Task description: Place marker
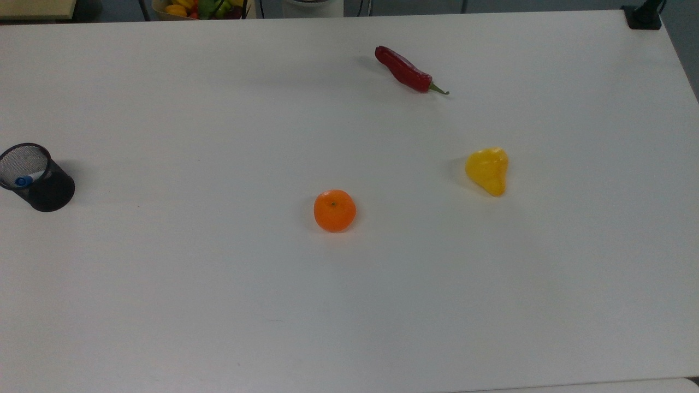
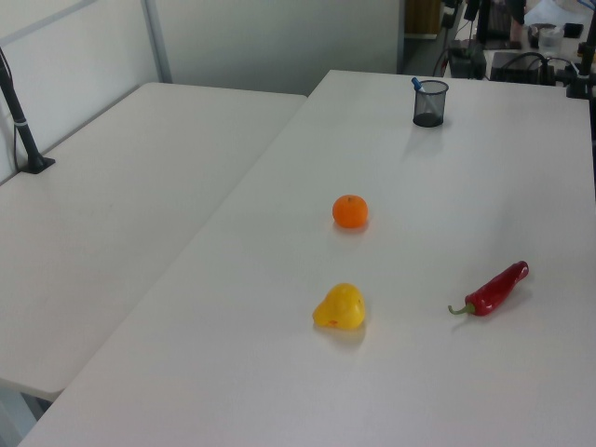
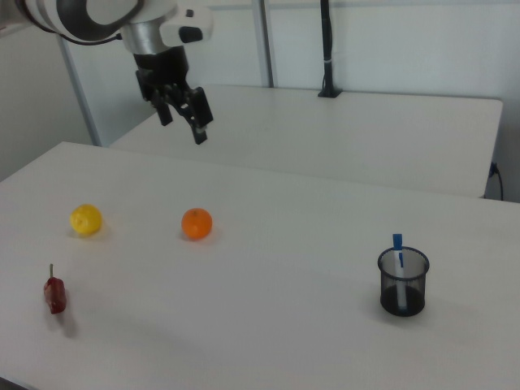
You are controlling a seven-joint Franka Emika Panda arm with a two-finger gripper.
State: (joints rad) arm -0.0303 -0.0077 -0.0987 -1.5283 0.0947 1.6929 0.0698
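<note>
cup (image 1: 38, 183): black mesh | marker (image 1: 24, 179): white, blue cap | chili (image 1: 404, 70): red | orange (image 1: 334, 210): orange | table (image 1: 218, 300): white

The black cup (image 1: 35, 177) is wire mesh, the chili (image 1: 407, 71) glossy, the table (image 1: 349, 305) smooth and matt.

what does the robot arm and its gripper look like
In the right view, the arm has rounded white shells with black bands at the joints and a grey metallic wrist section. Below it sits a white block with a dark oval mark. The gripper is black and boxy, ending in two slim black fingers.
</note>
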